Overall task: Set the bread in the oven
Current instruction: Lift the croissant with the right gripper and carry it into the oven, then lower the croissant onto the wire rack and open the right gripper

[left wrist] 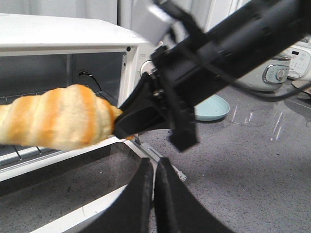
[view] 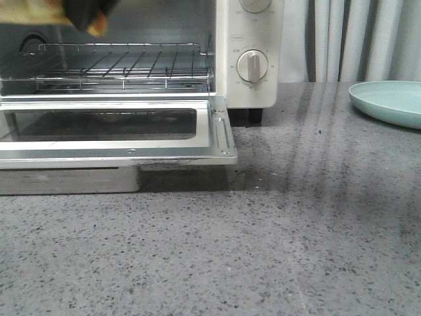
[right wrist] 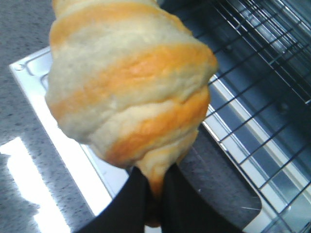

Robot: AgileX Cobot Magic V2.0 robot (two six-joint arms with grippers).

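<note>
1. Front view: The oven (view: pixel 247 52) stands on the speckled grey counter (view: pixel 276 250) with its glass door (view: pixel 112 131) folded down flat and the wire rack (view: pixel 118 66) bare inside. At the upper edge of the cavity the dark right tool (view: pixel 89 14) shows only in part, with a sliver of the bread (view: pixel 39 13) at its tip, in front of the rack. A pale green plate (view: pixel 388 102) lies well off to the tool's far side, near the curtain (view: pixel 355 39).

2. Left wrist view: The left tool (left wrist: pixel 154 194) hangs over the open door with its two black fingers (left wrist: pixel 141 199) pressed together and nothing between them. Beyond it, the right tool (left wrist: pixel 121 125) pinches one tapered end of the bread (left wrist: pixel 58 116), which juts level in front of the mouth of the oven (left wrist: pixel 63 34), above the open door.

3. Right wrist view: The right tool (right wrist: pixel 153 194) is clamped on the narrow tip of the bread (right wrist: pixel 131 82), whose striped body fills the frame. Past the tool lie the rack (right wrist: pixel 262 63) and the door (right wrist: pixel 73 160).
</note>
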